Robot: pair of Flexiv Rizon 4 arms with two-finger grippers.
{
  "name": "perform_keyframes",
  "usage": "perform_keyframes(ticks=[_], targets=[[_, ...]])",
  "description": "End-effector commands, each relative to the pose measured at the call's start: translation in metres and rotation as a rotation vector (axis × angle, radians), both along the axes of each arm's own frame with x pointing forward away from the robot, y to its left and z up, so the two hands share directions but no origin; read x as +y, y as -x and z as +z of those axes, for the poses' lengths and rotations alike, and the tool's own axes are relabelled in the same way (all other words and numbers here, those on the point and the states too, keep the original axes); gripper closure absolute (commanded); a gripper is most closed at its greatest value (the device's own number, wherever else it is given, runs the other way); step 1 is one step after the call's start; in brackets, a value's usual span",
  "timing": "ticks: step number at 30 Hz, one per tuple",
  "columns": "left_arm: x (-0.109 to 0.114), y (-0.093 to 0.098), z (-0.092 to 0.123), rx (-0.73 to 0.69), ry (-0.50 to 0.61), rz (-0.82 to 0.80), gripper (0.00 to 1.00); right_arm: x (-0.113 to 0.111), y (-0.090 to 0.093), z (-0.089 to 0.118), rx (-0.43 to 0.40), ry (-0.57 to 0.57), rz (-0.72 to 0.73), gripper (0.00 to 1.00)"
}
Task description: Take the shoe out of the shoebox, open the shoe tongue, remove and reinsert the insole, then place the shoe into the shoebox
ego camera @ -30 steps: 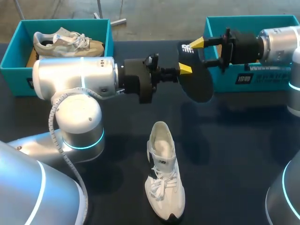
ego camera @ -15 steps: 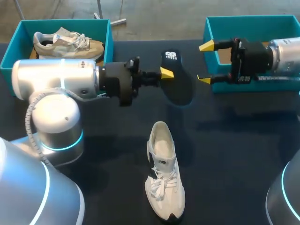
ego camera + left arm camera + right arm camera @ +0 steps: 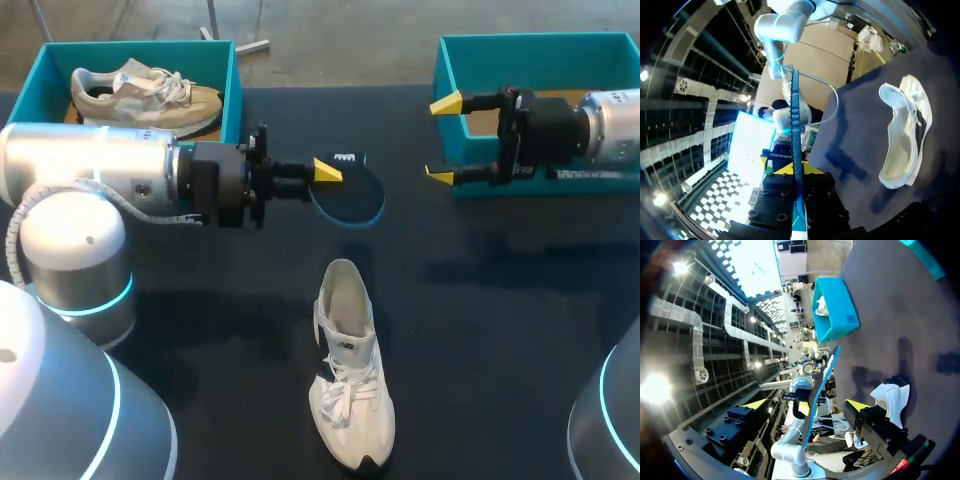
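My left gripper (image 3: 326,171) is shut on the edge of a black insole (image 3: 350,193), which hangs above the middle of the dark table. In the left wrist view the insole (image 3: 795,115) stands edge-on between the fingers of the left gripper (image 3: 792,170). A white shoe (image 3: 350,365) lies on the table below it, laces toward the front; it also shows beside the insole (image 3: 902,135). My right gripper (image 3: 443,140) is open with nothing in it, in front of the right teal shoebox (image 3: 447,62). The right wrist view shows the right gripper (image 3: 807,405) spread wide, the insole (image 3: 821,382) ahead of it.
A second teal shoebox (image 3: 28,105) at the back left holds a beige shoe (image 3: 145,90). My left arm's silver body (image 3: 90,175) lies across the left side of the table. That left box (image 3: 836,310) shows far ahead in the right wrist view.
The right gripper let go of the insole, opened wide and drew back to the right. The left arm carried the insole leftward, toward the table's middle.
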State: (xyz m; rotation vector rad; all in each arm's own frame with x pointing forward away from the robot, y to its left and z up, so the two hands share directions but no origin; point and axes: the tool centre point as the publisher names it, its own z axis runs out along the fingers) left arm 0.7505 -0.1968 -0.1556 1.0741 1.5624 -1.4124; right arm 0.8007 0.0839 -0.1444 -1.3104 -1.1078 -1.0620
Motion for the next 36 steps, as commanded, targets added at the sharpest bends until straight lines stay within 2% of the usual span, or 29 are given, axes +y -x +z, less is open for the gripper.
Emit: perform_keyframes(ticks=[1,13,16,22,32,35,36], targets=[[0.006,-0.006,0.003,0.368,0.106,-0.186,1.0,0.001,0.001,0.0,0.0,0.003,-0.002,0.0],[0.006,-0.006,0.003,0.368,0.106,-0.186,1.0,0.001,0.001,0.0,0.0,0.003,-0.002,0.0],[-0.001,-0.006,0.01,0.604,0.099,-0.18,1.0,0.001,0.001,0.0,0.0,0.003,-0.002,0.0],[0.003,-0.004,0.028,0.928,0.106,-0.155,1.0,0.001,0.001,0.0,0.0,0.003,-0.002,0.0],[0.025,0.004,0.042,1.282,0.032,-0.044,1.0,0.001,0.001,0.0,0.0,0.003,-0.002,0.0],[0.03,0.005,0.042,1.458,0.005,-0.049,1.0,0.001,0.001,0.0,0.0,0.003,-0.002,0.0],[0.031,0.007,0.042,1.628,-0.016,-0.113,1.0,0.001,0.001,0.0,0.0,0.003,-0.002,0.0]])
